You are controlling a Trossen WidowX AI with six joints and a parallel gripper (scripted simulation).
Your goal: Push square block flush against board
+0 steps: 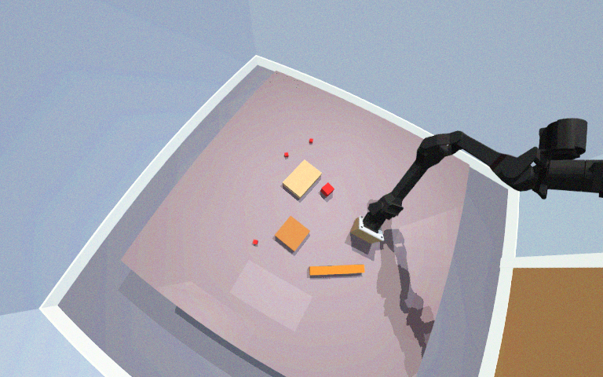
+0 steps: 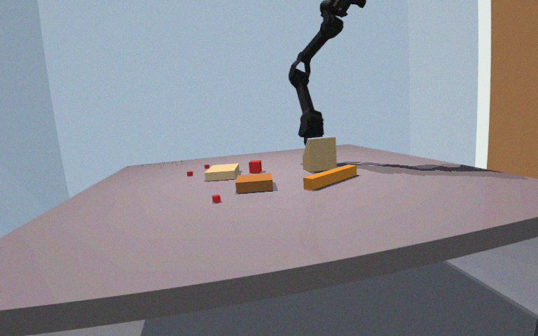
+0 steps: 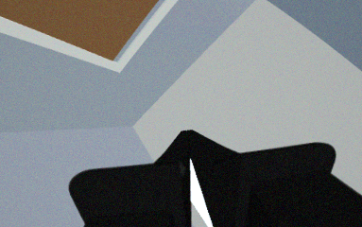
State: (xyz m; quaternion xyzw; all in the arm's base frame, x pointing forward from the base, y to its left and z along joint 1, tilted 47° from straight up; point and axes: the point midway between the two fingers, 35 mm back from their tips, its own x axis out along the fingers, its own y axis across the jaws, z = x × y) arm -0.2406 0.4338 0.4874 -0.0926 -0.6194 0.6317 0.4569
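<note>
My gripper [image 3: 186, 135] is shut and empty in the wrist view, with walls behind it. The arm reaches past the right edge in the top view and the top edge in the exterior view, so the fingertips are hidden there, far from the blocks. An orange square block [image 1: 292, 233] [image 2: 253, 183] lies flat on the table. A pale yellow rectangular board [image 1: 301, 179] [image 2: 221, 172] lies flat behind it, with a clear gap between them. A long thin orange bar [image 1: 336, 269] [image 2: 330, 177] lies apart from both, to the right of the square block.
A red cube [image 1: 327, 189] [image 2: 255, 166] stands close beside the pale board. Three tiny red cubes lie around, one [image 1: 255, 242] [image 2: 216, 199] near the square block. The arm stands on a tan wedge base [image 1: 362, 235] [image 2: 321, 154] on the table [image 1: 211, 195] [image 2: 139, 233].
</note>
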